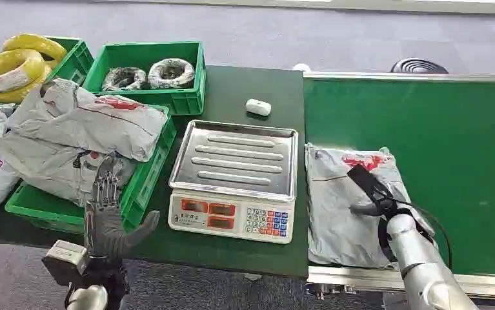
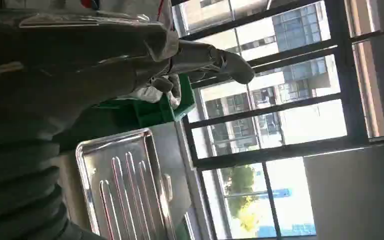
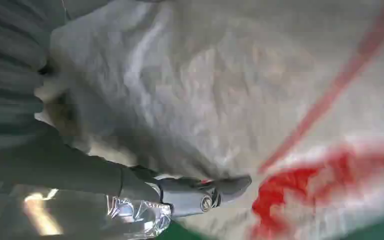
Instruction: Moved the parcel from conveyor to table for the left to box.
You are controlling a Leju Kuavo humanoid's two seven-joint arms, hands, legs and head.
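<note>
Right hand (image 1: 375, 194) rests on the parcel (image 1: 341, 213) on the conveyor (image 1: 464, 148).

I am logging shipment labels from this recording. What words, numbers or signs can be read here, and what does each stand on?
None can be read.
Parcel on the conveyor: red print, too blurred to read.
Parcels in the green crate: red and dark marks, too small to read.
Scale: red display windows and coloured keypad, characters too small to read.
Yellow coils: pale band, no legible text.
</note>
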